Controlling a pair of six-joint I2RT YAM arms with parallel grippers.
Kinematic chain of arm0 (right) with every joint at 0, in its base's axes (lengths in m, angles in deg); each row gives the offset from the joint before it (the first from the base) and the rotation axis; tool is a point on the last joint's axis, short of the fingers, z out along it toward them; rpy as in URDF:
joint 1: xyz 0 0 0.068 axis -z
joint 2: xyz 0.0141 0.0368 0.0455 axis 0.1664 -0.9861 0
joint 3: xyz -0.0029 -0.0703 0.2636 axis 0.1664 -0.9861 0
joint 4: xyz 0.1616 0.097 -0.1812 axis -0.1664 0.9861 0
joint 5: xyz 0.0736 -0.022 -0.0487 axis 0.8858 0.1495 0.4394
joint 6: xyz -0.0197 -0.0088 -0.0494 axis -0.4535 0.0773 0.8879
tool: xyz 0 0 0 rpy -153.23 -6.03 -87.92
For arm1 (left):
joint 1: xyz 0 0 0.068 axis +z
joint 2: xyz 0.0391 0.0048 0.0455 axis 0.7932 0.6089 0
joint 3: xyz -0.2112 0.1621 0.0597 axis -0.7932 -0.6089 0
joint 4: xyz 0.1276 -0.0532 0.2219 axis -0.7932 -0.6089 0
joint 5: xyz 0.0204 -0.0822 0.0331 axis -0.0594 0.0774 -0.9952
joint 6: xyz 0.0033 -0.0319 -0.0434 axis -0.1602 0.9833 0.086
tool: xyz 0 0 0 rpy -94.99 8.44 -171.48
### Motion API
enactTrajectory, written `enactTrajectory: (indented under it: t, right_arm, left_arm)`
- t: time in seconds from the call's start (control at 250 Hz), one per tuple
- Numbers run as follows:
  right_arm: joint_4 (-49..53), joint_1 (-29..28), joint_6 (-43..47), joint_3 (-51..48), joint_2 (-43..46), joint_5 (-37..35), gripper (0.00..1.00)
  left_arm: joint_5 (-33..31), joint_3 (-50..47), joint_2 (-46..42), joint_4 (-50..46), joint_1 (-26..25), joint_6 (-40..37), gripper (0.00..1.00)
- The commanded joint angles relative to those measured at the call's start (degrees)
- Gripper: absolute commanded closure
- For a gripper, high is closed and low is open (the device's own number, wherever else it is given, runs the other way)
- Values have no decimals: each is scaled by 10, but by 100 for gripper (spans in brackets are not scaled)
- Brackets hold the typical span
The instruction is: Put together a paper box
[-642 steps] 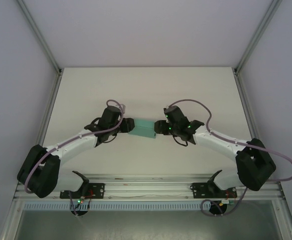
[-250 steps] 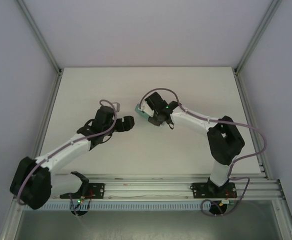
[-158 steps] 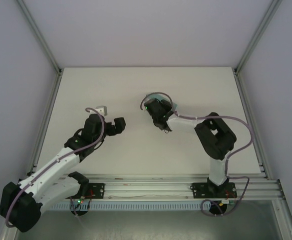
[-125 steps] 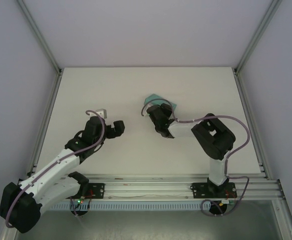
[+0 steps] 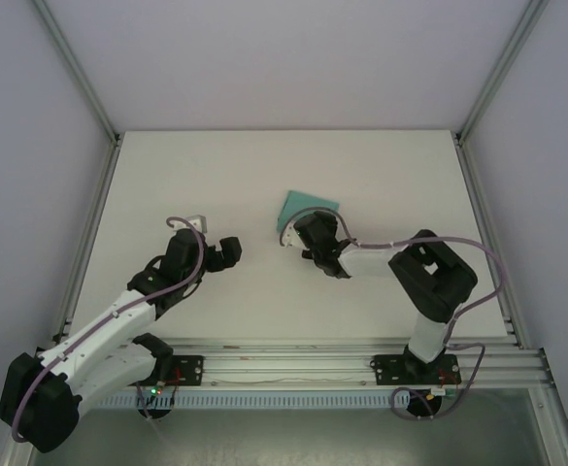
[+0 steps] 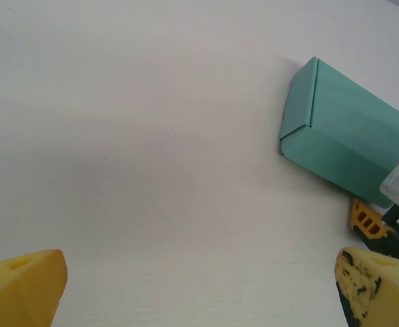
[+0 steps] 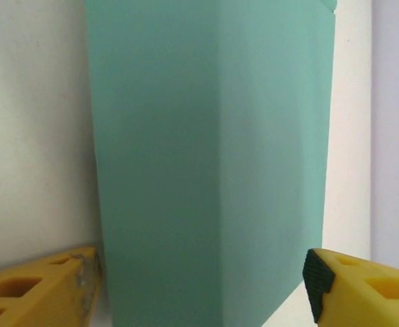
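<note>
Right now our right gripper (image 5: 300,231) has its jaws spread, and the box (image 5: 309,208) lies flat on the table (image 5: 167,175) with its near end between them. From the right wrist, one finger (image 7: 39,286) sits just beside the box's edge, and a sliver of table shows before the other. Our left gripper (image 5: 228,249) is spread wide with nothing between its jaws. The box lies well ahead of them, off to their right.
</note>
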Motion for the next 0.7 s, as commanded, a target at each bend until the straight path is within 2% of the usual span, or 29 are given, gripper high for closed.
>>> enactTrajectory:
  t: [0.0, 0.024, 0.156, 0.22, 0.384, 0.524, 0.695]
  right_arm:
    - [143, -3, -40, 27, 22, 53, 6]
    - [162, -3, -44, 32, 25, 61, 0]
    - [215, -1, -75, 56, 44, 103, 0]
    - [220, 7, -102, 67, 64, 131, 0]
    - [240, 91, -237, 125, 108, 249, 0]
    - [310, 158, -329, 221, 59, 316, 2]
    - [375, 213, -377, 327, -49, 398, 11]
  left_arm:
    - [-14, 5, 8, 6, 6, -6, 0]
    - [-11, 4, 10, 9, 6, -18, 0]
    - [30, 2, 33, 45, 6, -24, 0]
    - [81, 2, 52, 76, 6, -32, 0]
    - [191, -1, 137, 209, 4, -41, 0]
    - [243, 32, 242, 319, -20, -37, 10]
    - [236, 110, 380, 375, -65, -37, 17]
